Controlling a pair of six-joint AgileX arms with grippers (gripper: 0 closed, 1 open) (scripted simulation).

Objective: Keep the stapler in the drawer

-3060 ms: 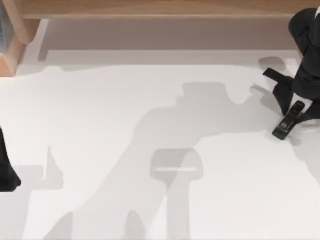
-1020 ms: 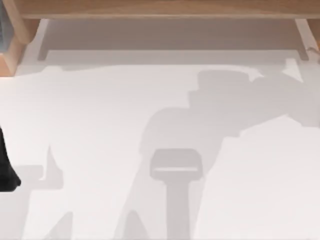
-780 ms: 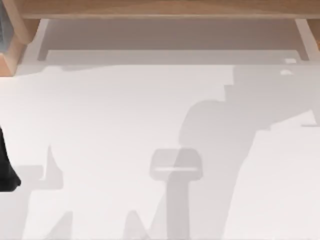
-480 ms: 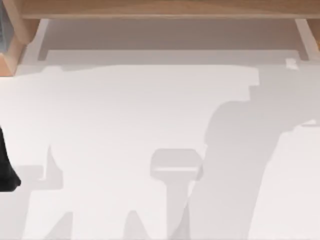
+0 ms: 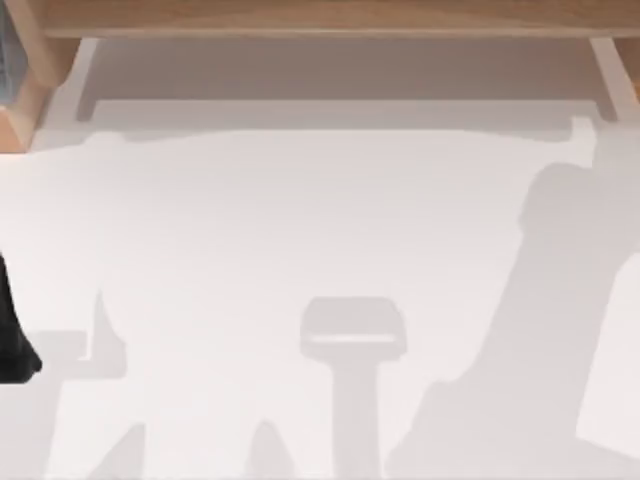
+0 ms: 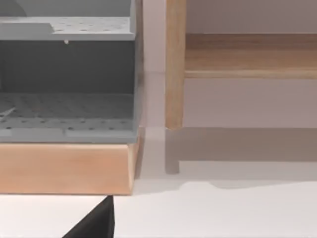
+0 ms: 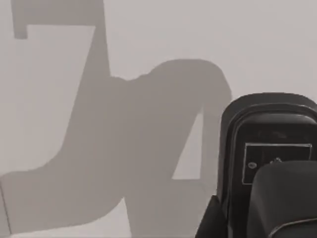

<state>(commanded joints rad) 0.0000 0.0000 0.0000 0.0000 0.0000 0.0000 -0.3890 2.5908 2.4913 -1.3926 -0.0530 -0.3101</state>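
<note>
- Right wrist view: the right gripper [image 7: 277,210] has its jaws closed on the black stapler [image 7: 270,134], raised over the shadowed white tabletop [image 7: 148,64].
- A wooden cabinet [image 5: 300,18] borders the tabletop; the left arm [image 5: 14,340] is parked near the cabinet's left end.

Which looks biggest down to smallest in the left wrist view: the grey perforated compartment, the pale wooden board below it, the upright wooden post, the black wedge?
1. Grey perforated compartment
2. Pale wooden board
3. Upright wooden post
4. Black wedge, cut off at the picture's edge, so its full size is unsure.
</note>
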